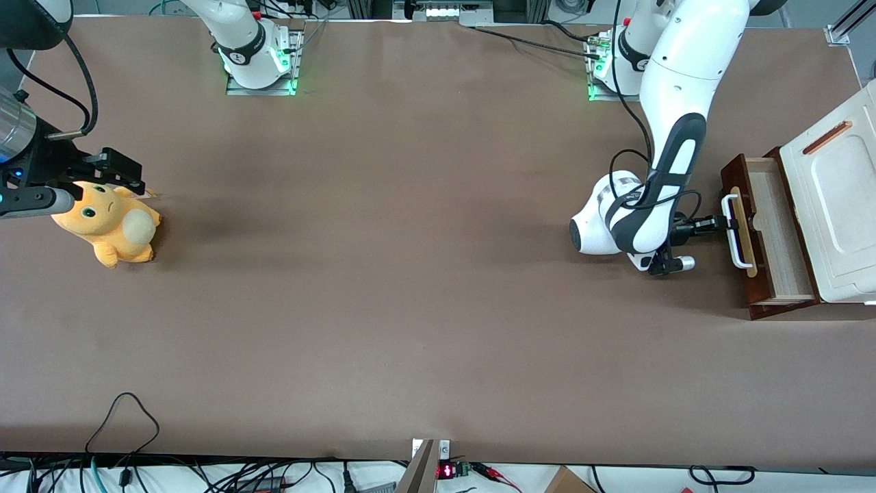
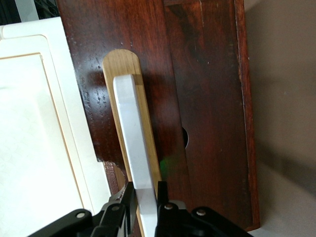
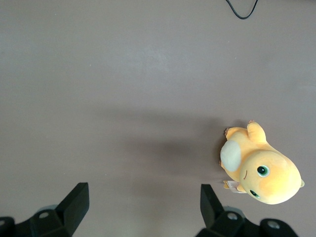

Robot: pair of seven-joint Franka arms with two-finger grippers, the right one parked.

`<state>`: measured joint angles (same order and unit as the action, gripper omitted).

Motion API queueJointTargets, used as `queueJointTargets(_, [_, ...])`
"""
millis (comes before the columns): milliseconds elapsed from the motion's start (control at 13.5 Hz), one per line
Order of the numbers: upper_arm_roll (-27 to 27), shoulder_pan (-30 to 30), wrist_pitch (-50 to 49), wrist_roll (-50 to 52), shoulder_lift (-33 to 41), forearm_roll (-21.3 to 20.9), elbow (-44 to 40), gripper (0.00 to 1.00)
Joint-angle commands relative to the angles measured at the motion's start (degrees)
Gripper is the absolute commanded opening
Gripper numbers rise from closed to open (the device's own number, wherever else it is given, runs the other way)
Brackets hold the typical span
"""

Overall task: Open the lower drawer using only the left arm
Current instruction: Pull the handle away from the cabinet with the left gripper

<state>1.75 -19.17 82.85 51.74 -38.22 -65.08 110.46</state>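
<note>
The lower drawer is dark reddish-brown wood and stands pulled out from under the white cabinet top, so its light wood inside shows. A white loop handle on a pale wood strip runs across the drawer's front. The left arm reaches down in front of the drawer. Its black gripper is shut on the white handle, one finger on each side of the bar. In the left wrist view the gripper clamps the bar against the dark drawer front.
The white cabinet top with an orange bar sits at the working arm's end of the table. A yellow plush toy lies toward the parked arm's end. Cables trail at the table edge nearest the front camera.
</note>
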Motion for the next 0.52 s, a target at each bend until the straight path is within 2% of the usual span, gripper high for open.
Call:
queueJointTargets(0, [0.0, -1.7, -2.4, -0.1, -0.6, 3.2, -1.2, 0.21])
queueJointTargets(443, [0.0, -2.5, -3.2, -0.1, -0.9, 4.1, -2.0, 0.21])
